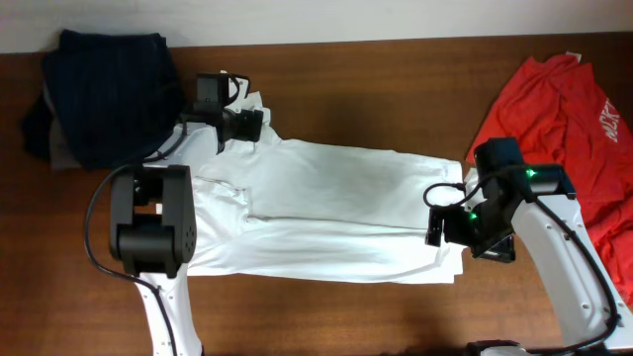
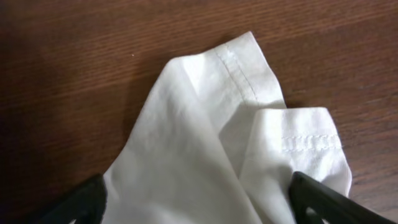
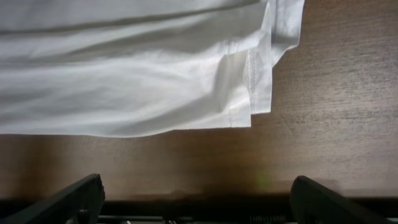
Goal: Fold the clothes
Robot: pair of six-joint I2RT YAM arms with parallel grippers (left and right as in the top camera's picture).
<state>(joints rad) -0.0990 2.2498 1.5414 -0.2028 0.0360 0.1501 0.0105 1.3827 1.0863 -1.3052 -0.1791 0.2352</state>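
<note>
The large white shirt point(image 1: 336, 198) lies spread flat across the middle of the wooden table; no green mark shows on it. My left gripper point(image 1: 257, 125) is at the shirt's upper left corner. In the left wrist view its fingers point(image 2: 199, 200) are open with bunched white fabric point(image 2: 186, 143) and two stitched hems between and ahead of them. My right gripper point(image 1: 436, 225) is at the shirt's right edge. In the right wrist view it is open point(image 3: 199, 198) over bare wood, with the shirt's hem point(image 3: 124, 74) just ahead. The red tee point(image 1: 554, 109) with white lettering lies crumpled at the far right.
A dark navy garment point(image 1: 109, 89) lies in a heap at the back left corner, beside the left gripper. The table's bare wood point(image 1: 346, 79) shows behind the shirt and along the front edge. The right arm partly covers the red tee's lower edge.
</note>
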